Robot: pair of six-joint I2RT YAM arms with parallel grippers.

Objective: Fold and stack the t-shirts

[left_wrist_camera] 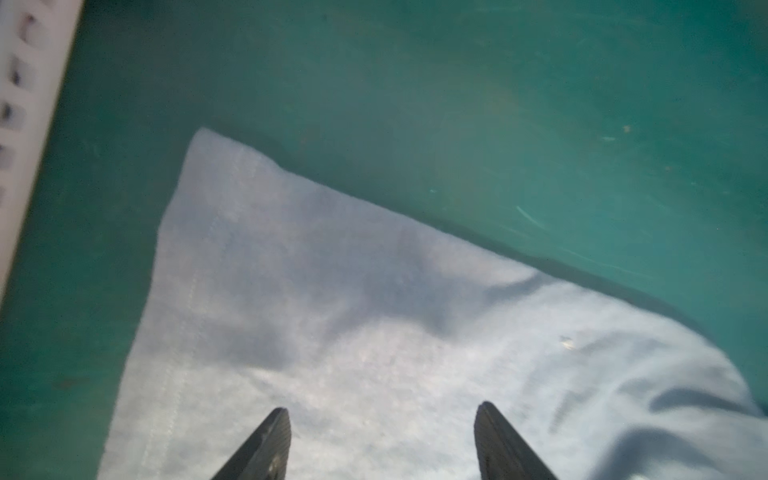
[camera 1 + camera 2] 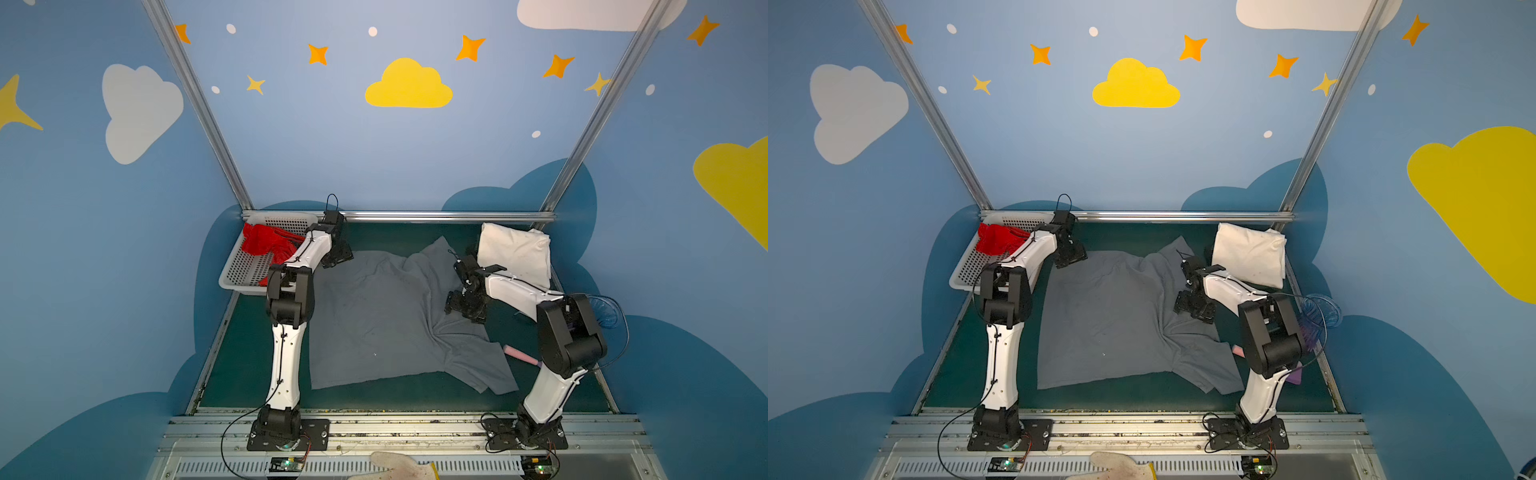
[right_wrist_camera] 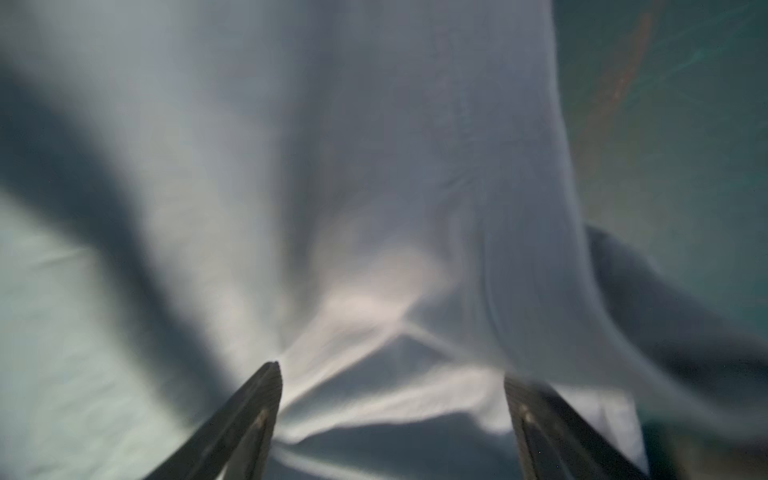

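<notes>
Hovering with jaws apart and empty, the left gripper (image 1: 382,407) at 11 o'clock and the right gripper (image 3: 390,372) at 3 o'clock flank the grey t-shirt (image 2: 374,316), spread at centre; its bunched 4 o'clock side could yield a crooked fold.

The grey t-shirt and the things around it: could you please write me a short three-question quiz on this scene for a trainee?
1. True or false: the grey t-shirt lies neatly folded.
2. Choose one. The red t-shirt lies: A) in the white basket; B) spread out on the table; C) on top of the grey t-shirt.
3. Short answer: what colour is the folded t-shirt at the far right corner?

Key: 1 false, it lies spread out and rumpled; 2 A; 3 cream-white.
</notes>
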